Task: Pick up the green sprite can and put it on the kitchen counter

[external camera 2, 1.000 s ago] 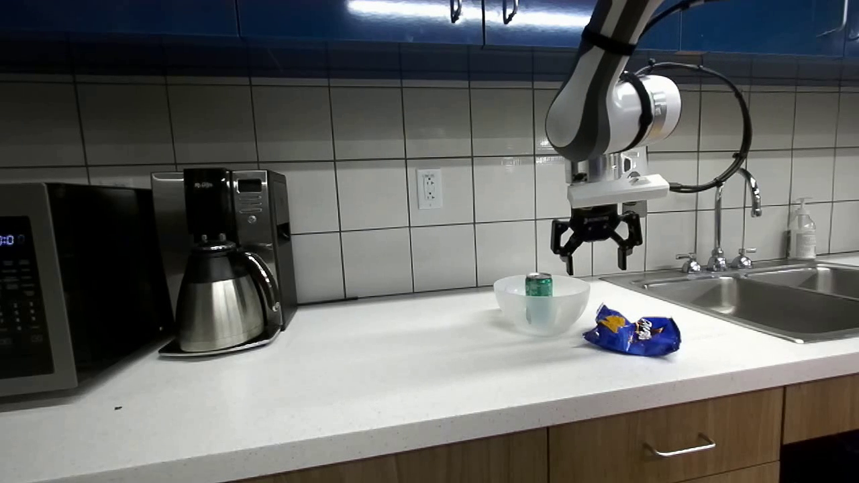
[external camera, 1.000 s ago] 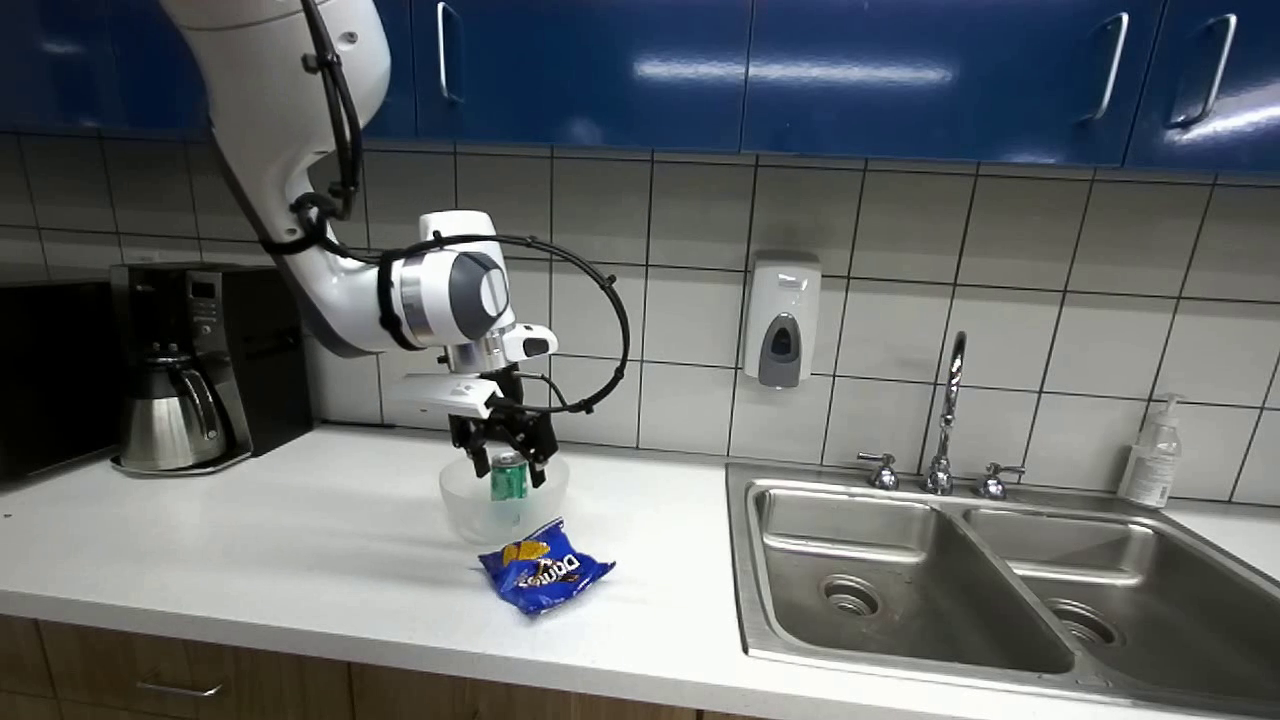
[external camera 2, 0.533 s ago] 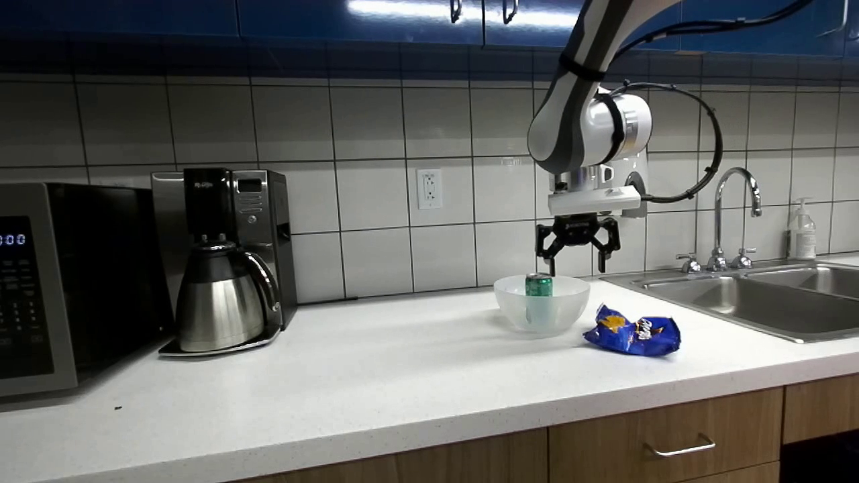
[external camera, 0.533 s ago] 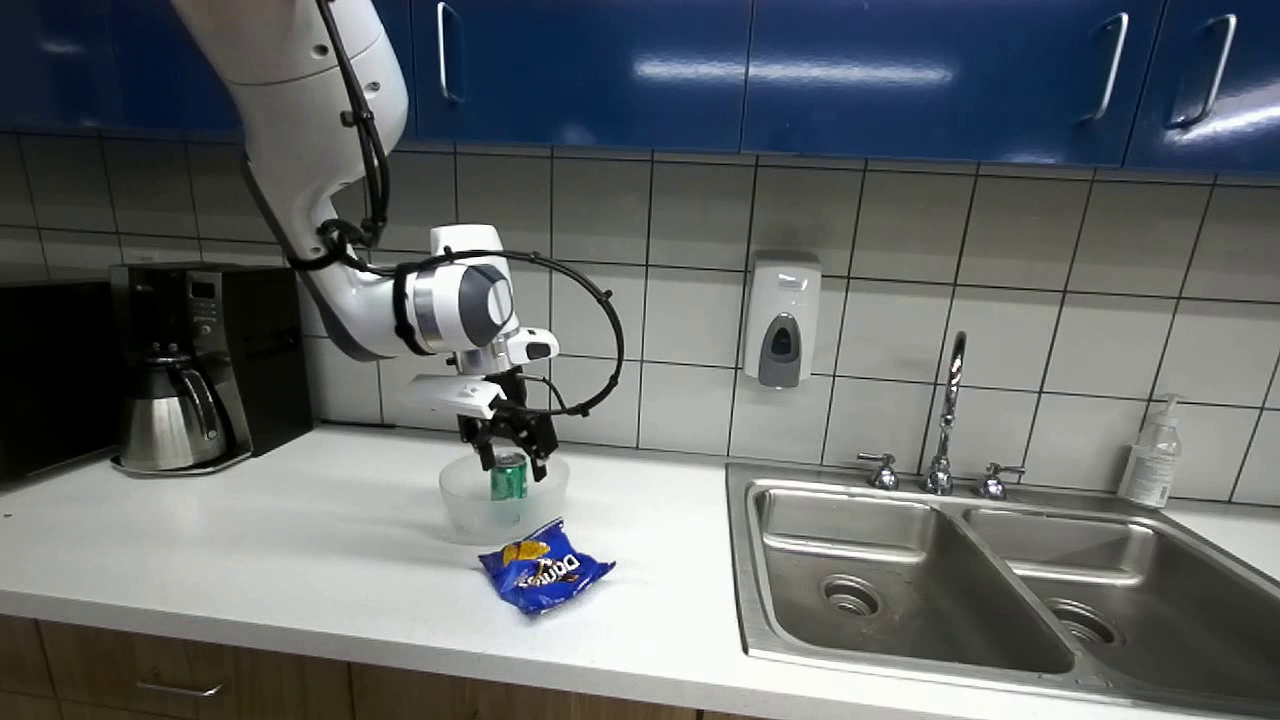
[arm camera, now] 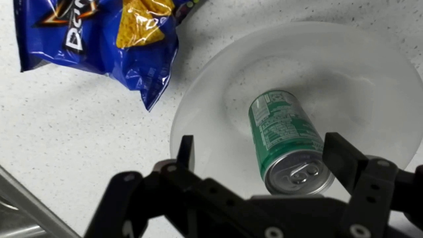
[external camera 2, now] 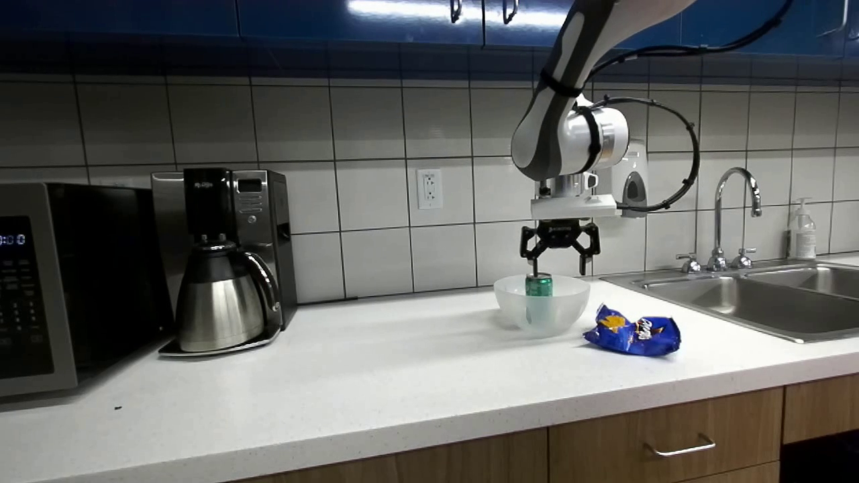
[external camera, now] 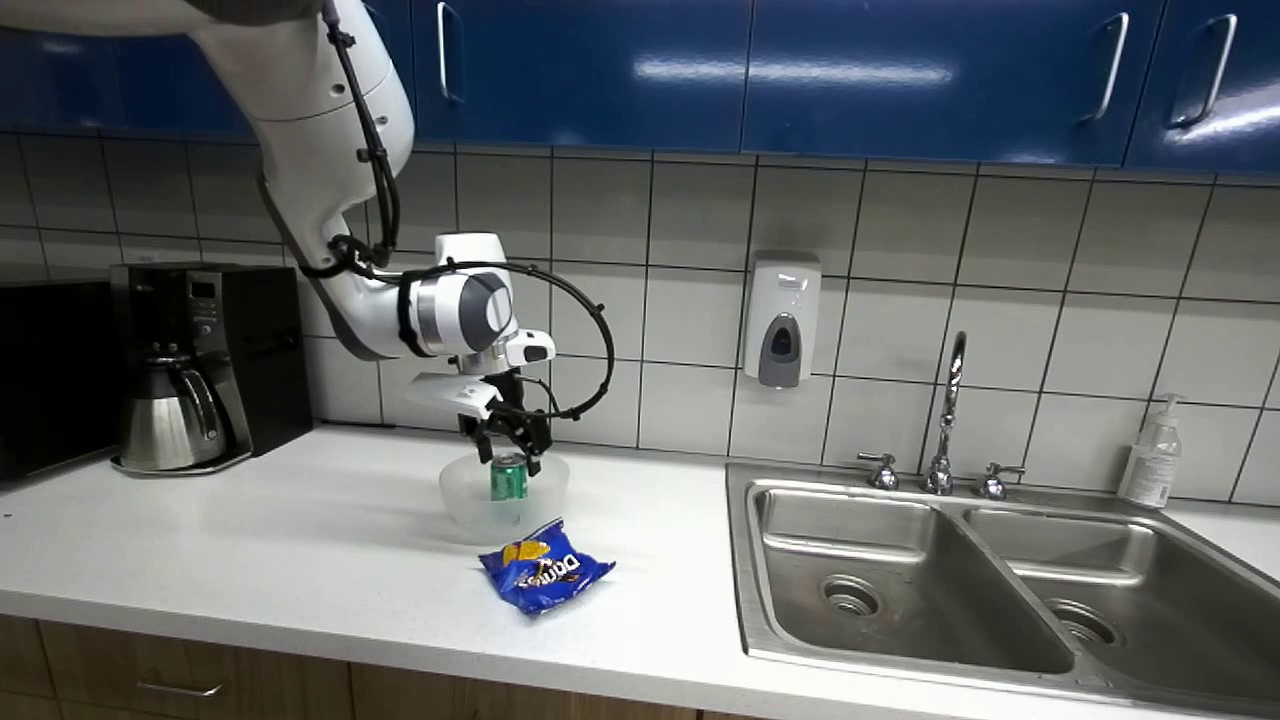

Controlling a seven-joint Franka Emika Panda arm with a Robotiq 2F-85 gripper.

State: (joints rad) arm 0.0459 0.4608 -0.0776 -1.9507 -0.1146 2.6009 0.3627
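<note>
The green sprite can [arm camera: 281, 125] stands in the pale translucent bowl [arm camera: 211, 109], silvery top up. In both exterior views its upper part shows above the bowl's rim [external camera: 508, 480] [external camera 2: 539, 287]. My gripper [external camera 2: 559, 270] is open and empty just above the bowl, its fingers pointing down. In the wrist view the can's top lies between the open fingers [arm camera: 259, 140], nearer the right one, which overlaps its edge. I cannot tell whether they touch. The white kitchen counter [external camera 2: 376, 376] bears the bowl.
A blue snack packet [external camera 2: 634, 339] lies close beside the bowl. The steel double sink [external camera: 745, 560] is set into the counter. A coffee maker [external camera 2: 228, 268] and a microwave [external camera 2: 67, 288] stand at the far end. A soap dispenser [external camera: 782, 320] hangs on the tiled wall.
My gripper has moved over the bowl and can, leftward and slightly down in an exterior view. It stays open. The can, bowl and packet have not moved.
</note>
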